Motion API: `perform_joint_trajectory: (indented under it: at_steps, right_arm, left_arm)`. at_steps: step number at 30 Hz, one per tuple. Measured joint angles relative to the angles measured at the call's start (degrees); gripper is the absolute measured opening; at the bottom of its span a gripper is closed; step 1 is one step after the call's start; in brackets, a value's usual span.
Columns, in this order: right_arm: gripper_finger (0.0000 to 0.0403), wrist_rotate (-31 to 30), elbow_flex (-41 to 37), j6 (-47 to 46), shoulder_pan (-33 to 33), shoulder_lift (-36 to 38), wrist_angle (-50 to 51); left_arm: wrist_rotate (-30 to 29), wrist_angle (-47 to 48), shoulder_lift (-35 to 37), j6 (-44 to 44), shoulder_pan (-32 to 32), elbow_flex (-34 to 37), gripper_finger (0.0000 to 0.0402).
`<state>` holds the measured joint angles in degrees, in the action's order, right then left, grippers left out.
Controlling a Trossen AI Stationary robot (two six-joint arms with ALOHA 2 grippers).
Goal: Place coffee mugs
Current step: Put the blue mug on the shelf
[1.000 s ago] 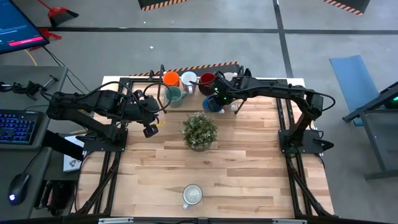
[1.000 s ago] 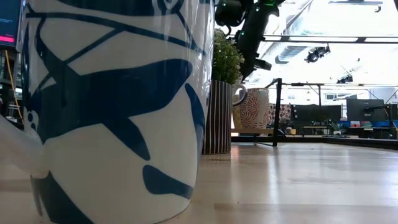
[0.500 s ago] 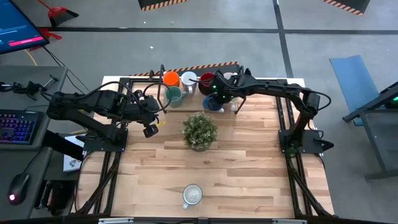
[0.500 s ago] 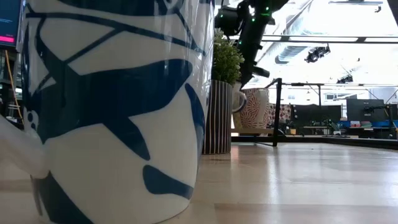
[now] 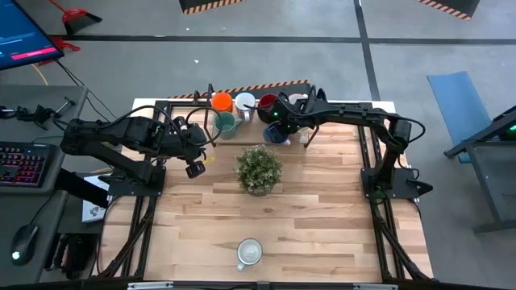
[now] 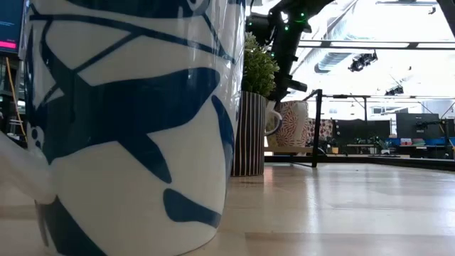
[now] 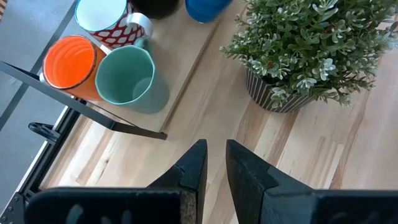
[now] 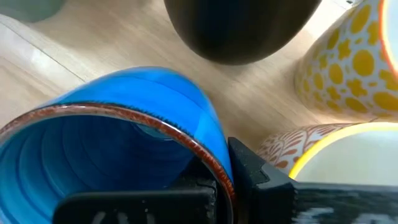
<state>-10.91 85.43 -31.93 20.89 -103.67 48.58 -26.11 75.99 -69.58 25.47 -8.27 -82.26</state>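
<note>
While the low view was half blocked by a blue-patterned white mug (image 6: 128, 121) standing right at the lens, only the right wrist view showed the right gripper (image 8: 224, 177) clamped on the rim of the blue mug (image 8: 118, 155). From above, that mug (image 5: 276, 134) lay mostly hidden under the arm, among the mugs at the table's far edge. The left gripper (image 7: 212, 163) hovered empty, fingers slightly apart, near the teal-green mug (image 7: 127, 78).

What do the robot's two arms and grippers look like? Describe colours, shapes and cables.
Both arms are black, jointed and tube-shaped, with black cables looping along them. The left gripper has two flat, dark, tapering fingers. The right gripper is also black, with small green lights glowing near its wrist.
</note>
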Motion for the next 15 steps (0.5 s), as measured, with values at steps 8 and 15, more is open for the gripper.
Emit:
perform_joint_trajectory:
  at_steps: [8,15]
  right_arm:
    - [0.0000,0.01,0.00,-0.14,0.89,0.00,-0.27]
    - [0.0000,1.46,0.00,0.91,0.89,0.01,-2.96]
  left_arm:
    - [0.00,0.00,0.00,-0.02,0.00,0.00,0.0049]
    - [0.00,0.00,0.00,0.01,0.00,0.00,0.0049]
